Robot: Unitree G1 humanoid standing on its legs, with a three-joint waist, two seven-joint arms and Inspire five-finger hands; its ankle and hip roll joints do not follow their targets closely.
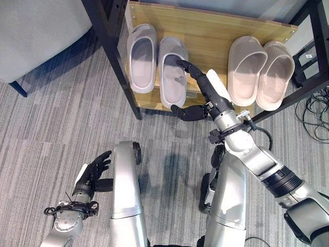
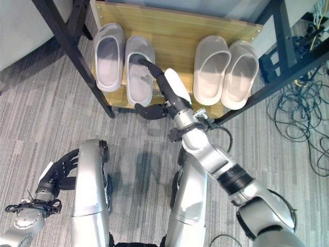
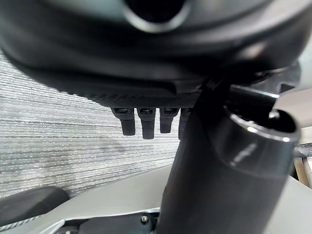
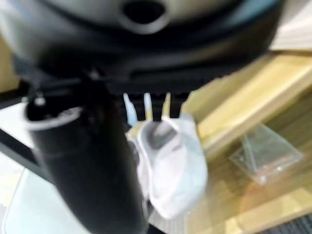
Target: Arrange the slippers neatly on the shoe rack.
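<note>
On the wooden shelf [image 1: 205, 36] of the shoe rack lie two pairs of slippers, toes to the back. The pale grey pair is at the left: one slipper [image 1: 141, 56] and its mate [image 1: 172, 77], which sits slightly nearer the front edge. A beige pair [image 1: 247, 69] [image 1: 275, 74] lies at the right. My right hand [image 1: 208, 90] reaches over the shelf, open, with straight fingers [image 4: 151, 107] touching the strap of the nearer grey slipper [image 4: 175, 165] and the thumb spread by the shelf's front edge. My left hand [image 1: 92, 172] hangs low at the left, open, with relaxed fingers [image 3: 141, 122] over the carpet.
A black frame post [image 1: 115, 56] stands left of the grey pair and another bar [image 1: 288, 98] crosses under the beige pair. A grey seat [image 1: 36, 31] is at the upper left. Cables [image 1: 313, 113] lie on the floor at the right. A clear plastic piece [image 4: 265, 153] rests on the wood.
</note>
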